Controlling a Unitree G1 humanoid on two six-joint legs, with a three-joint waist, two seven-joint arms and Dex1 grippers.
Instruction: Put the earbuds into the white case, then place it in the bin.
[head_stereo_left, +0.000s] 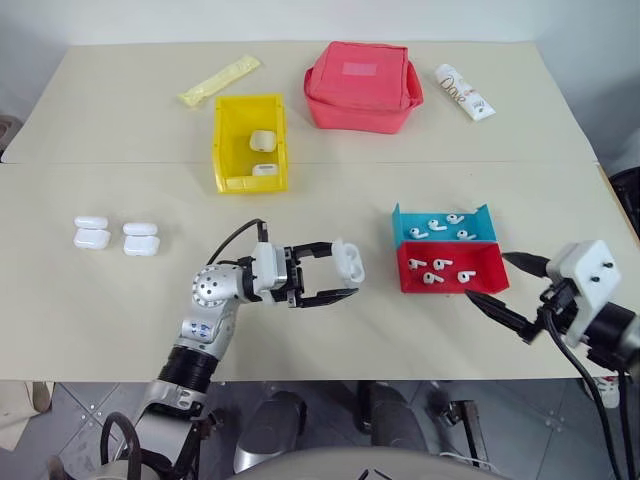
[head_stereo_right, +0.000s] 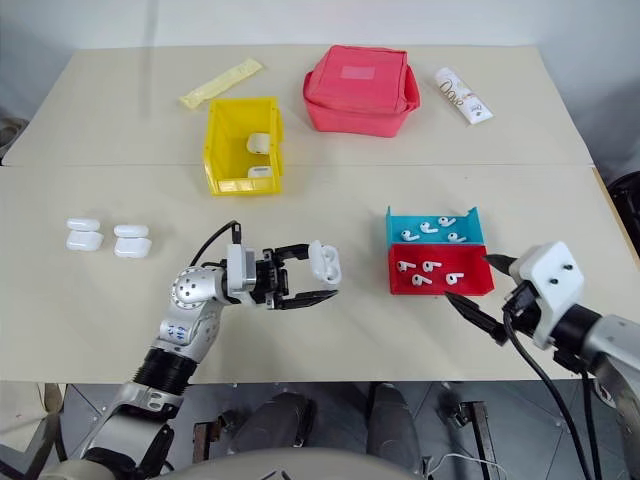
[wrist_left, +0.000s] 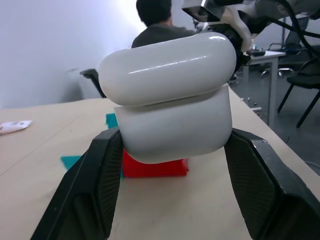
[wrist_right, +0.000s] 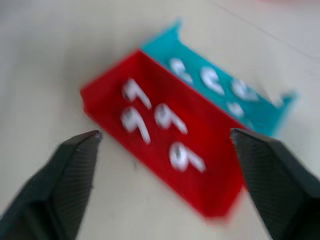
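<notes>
White case (head_stereo_left: 347, 262) between left gripper (head_stereo_left: 341, 270) jaws, lid ajar

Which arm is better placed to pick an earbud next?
Right: its open gripper hovers empty beside the red tray of earbuds, while the left gripper is occupied holding the white case.

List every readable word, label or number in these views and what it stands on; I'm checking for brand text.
"Dove", as best it reads: on the white tube by the table's far right.
Yellow sachet: no print legible.
Red pouch: pale patch on top, no text legible.
White cases and earbuds: no markings visible.
</notes>
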